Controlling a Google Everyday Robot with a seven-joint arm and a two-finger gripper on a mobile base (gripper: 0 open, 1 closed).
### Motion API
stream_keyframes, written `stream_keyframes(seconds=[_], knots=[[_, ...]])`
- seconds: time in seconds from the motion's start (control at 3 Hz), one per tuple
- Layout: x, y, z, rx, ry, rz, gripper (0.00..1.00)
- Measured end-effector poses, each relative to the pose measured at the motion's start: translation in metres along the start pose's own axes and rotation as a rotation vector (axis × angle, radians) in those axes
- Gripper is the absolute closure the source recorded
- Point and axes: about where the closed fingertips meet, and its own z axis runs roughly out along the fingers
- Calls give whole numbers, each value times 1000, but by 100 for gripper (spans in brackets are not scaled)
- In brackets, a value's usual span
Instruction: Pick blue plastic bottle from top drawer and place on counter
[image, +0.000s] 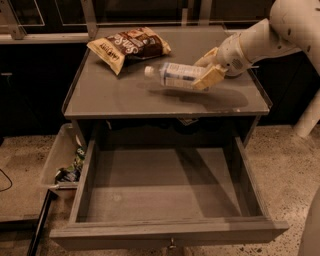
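Note:
The blue plastic bottle (175, 75), clear with a white cap and pale label, lies on its side just above the counter (120, 97), cap pointing left. My gripper (209, 69) reaches in from the right on a white arm and is shut on the bottle's base end, one beige finger (210, 77) in front and one behind. The bottle throws a shadow on the counter under it; I cannot tell whether it touches the surface. The top drawer (165, 232) is pulled fully out below the counter and its inside is bare.
A brown and yellow chip bag (129, 46) lies at the counter's back left, close to the bottle's cap. A pale plastic bin (55, 162) with small items stands on the floor at the left of the drawer. The floor is speckled.

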Motion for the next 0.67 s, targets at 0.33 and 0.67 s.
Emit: stream_keyframes(seconds=[0.33,0.67], knots=[[10,3,3,-21,30,2,100],[18,-4,8,-18,54,17,100]])
